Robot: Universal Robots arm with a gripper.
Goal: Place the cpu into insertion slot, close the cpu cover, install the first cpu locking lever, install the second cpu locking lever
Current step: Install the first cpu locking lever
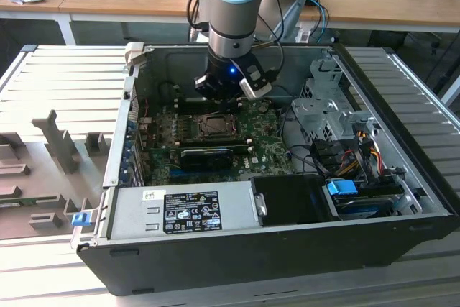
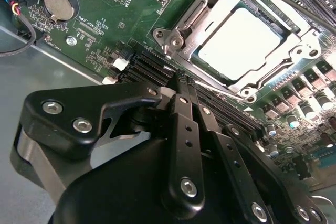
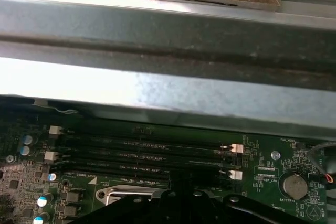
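Gripper above the socket, cpu seated

Your gripper (image 2: 181, 85) is clenched and grasps nothing; you see the cpu (image 2: 239, 44) lying in the insertion slot (image 2: 195, 22) near the motherboard's (image 2: 105, 3) middle, the cpu cover (image 2: 252, 86) around it

The end effector (image 1: 228, 85) hangs inside the open computer case (image 1: 402, 170), which lies on its side. Directly below it and a little nearer the exterior camera sits the insertion slot (image 1: 215, 125) on the motherboard (image 1: 269, 152). In the second wrist view the cpu (image 2: 239, 43) lies in the slot with the cpu cover (image 2: 210, 11) down around it, just beyond the fingertips (image 2: 181, 85). The memory slots (image 3: 142, 148) run beside the socket, between it and the case wall. A coin battery (image 2: 58, 4) lies well off to one side of the end effector. The power supply (image 1: 180, 210) sits at the near edge, and drive bays (image 1: 327, 106) stand toward the exterior view's right.
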